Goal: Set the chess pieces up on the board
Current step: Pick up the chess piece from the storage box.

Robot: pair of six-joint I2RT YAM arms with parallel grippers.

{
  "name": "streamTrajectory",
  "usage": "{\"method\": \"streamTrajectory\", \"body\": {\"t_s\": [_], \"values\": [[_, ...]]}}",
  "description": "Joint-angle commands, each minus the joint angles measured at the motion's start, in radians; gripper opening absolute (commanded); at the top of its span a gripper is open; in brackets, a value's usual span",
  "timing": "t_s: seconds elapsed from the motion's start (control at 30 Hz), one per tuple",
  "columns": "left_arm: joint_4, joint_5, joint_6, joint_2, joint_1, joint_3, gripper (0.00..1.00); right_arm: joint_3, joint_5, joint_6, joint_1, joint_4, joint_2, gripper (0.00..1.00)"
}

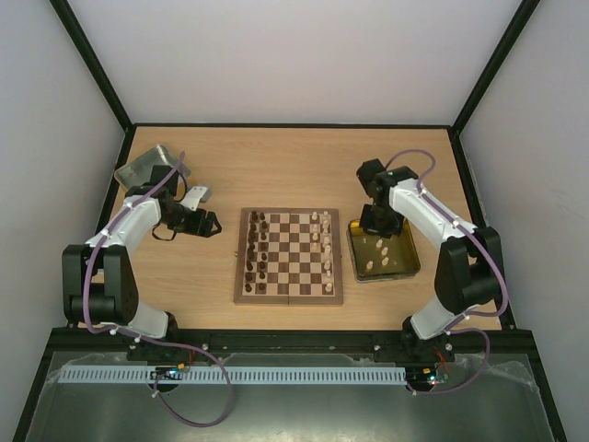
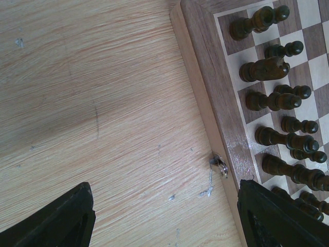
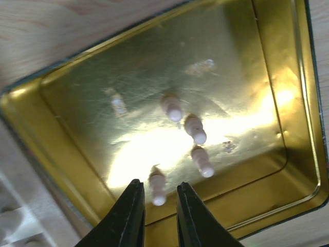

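- Chessman that matters now: a cream piece (image 3: 157, 188) in the yellow-sided tray (image 3: 61, 128), which sits just beside the right edge of the board (image 1: 289, 299).
- My right fingers (image 3: 159, 191) hang over the back part of the tray, behind it, drawn close with only a narrow slot between them. The piece shows in line with that slot, and I see nothing clamped.
- Its long axis appears to run along the slot rather than across it, round head toward the wrist. Whether it lies flat or stands, I cannot tell from this angle.
- A few more cream pieces (image 3: 195, 128) sit in the tray just beyond it, apart from one another.
- The right arm is plainly the nearer one. My left fingers (image 1: 210, 224) are spread wide and hold nothing, off the board's left edge over bare table (image 2: 103, 103), near a small metal clasp (image 2: 219, 165) on the board's side.
- On the board, dark pieces (image 2: 267, 100) fill the two files along its left edge. Some cream ones (image 1: 322, 235) stand along its right edge, with gaps — so I judge the cream side about three quarters done.
- The tray floor is glossy and throws glare, so the piece's outline is hard to read. Its walls are raised, so any lift must clear the wall facing the board.
- A silver tin (image 1: 147, 166) lies well off the board's far-left corner, out of the way.
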Motion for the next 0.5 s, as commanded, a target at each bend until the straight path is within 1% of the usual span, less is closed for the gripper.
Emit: {"method": "streamTrajectory", "body": {"t_s": [0.0,0.37,0.47], "values": [[-0.008,0.005,-0.003,-0.009,-0.003,-0.01,0.76,-0.064,0.022,-0.018,-0.046,0.066,-0.017,0.17],[-0.016,0.004,-0.001,-0.008,-0.004,-0.003,0.76,-0.085,-0.025,-0.045,-0.11,0.163,0.077,0.17],[-0.019,0.004,-0.001,-0.008,-0.004,-0.002,0.76,-0.088,-0.048,-0.044,-0.117,0.182,0.097,0.19]]}}
